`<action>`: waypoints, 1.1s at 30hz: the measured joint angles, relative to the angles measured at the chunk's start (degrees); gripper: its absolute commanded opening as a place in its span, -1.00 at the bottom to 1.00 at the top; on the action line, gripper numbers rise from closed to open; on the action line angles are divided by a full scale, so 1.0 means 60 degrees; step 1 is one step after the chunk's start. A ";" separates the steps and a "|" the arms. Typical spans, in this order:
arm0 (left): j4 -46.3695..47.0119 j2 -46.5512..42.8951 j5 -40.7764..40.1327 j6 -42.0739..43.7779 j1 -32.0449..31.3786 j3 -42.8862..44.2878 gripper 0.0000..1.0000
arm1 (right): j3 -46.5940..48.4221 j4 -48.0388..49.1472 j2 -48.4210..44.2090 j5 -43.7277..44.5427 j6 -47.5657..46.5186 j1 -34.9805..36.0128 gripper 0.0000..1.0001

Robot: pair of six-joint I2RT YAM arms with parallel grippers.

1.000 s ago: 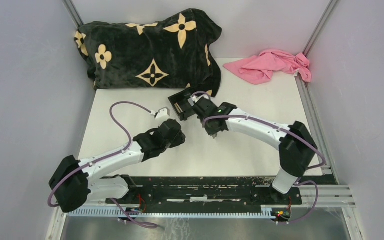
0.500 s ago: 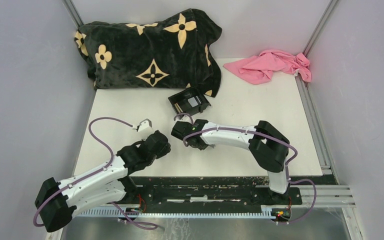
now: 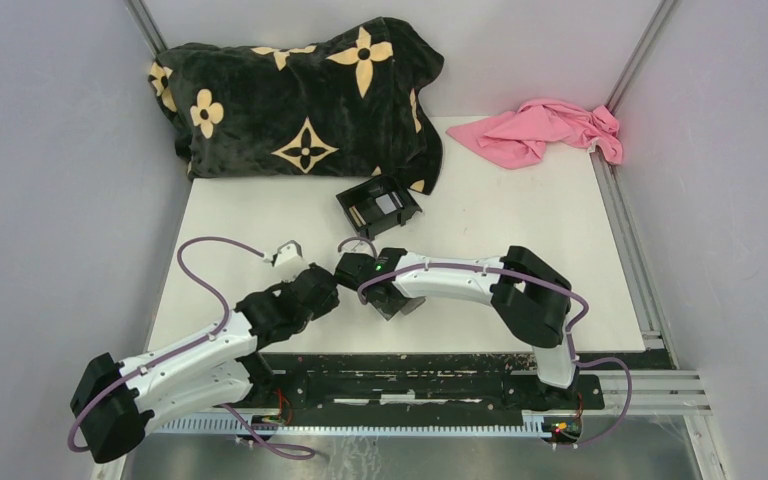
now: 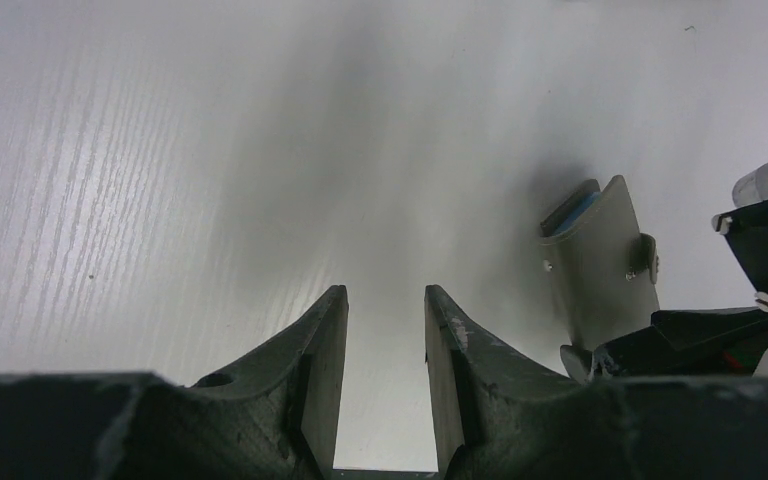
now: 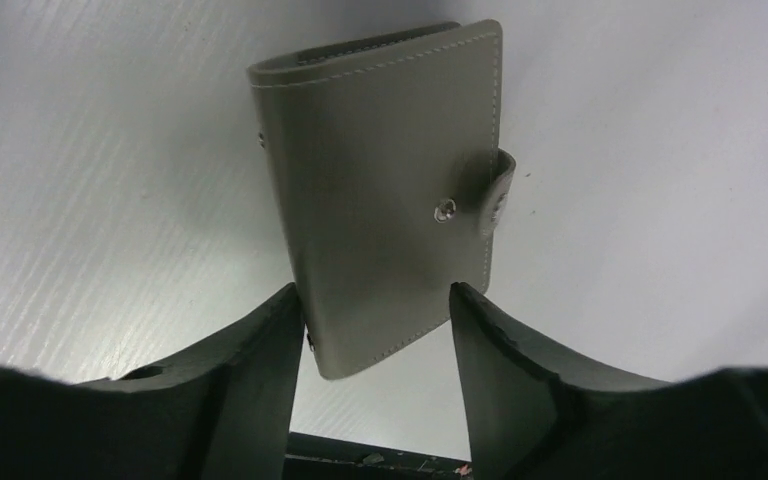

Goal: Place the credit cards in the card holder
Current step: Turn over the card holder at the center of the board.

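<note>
Right fingers [image 5: 250, 385] spread astride shut card holder [image 5: 380, 190], inside hidden, left fingers [image 4: 312, 375] parted, empty

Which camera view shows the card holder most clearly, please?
The right wrist view: the card holder sits large and centred, folded shut, clasp tab plain. The left wrist view catches it at an angle; the top view mostly hides it under the right arm.
</note>
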 measured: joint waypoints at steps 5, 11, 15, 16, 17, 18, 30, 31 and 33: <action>0.0011 0.0178 0.0007 0.0000 0.0004 0.0000 -0.17 | 0.0000 0.0000 -0.0153 -0.0219 0.0069 0.0025 0.29; 0.0131 0.0382 0.0073 0.0000 0.0000 0.0000 -0.18 | 0.0000 -0.0069 -0.0674 -0.0408 0.0168 -0.0018 0.31; 0.0248 0.0572 0.0208 0.0004 0.0004 0.0000 -0.21 | 0.0000 -0.0058 -0.1126 -0.0444 0.0193 0.0036 0.31; 0.0324 0.0623 0.0288 0.0007 0.0000 0.0000 -0.22 | 0.0000 -0.0040 -0.1271 -0.0419 0.0193 0.0044 0.30; 0.0404 0.0674 0.0346 0.0007 0.0000 0.0000 -0.22 | -0.0004 -0.0011 -0.1388 -0.0401 0.0193 0.0044 0.30; 0.0481 0.0758 0.0433 0.0011 0.0000 0.0004 -0.23 | -0.0029 0.0062 -0.1523 -0.0401 0.0193 0.0029 0.30; 0.1504 0.1133 0.1042 0.0011 -0.0138 0.0040 -0.23 | -0.2313 0.2306 -0.3432 -0.1734 0.0514 -0.2065 0.28; 0.1614 0.1213 0.1071 0.0011 -0.0178 0.0040 -0.22 | -0.2510 0.2503 -0.3537 -0.1938 0.0557 -0.2328 0.28; 0.1829 0.1435 0.1111 0.0015 -0.0280 0.0040 -0.23 | -0.2765 0.2783 -0.3708 -0.2259 0.0630 -0.2714 0.27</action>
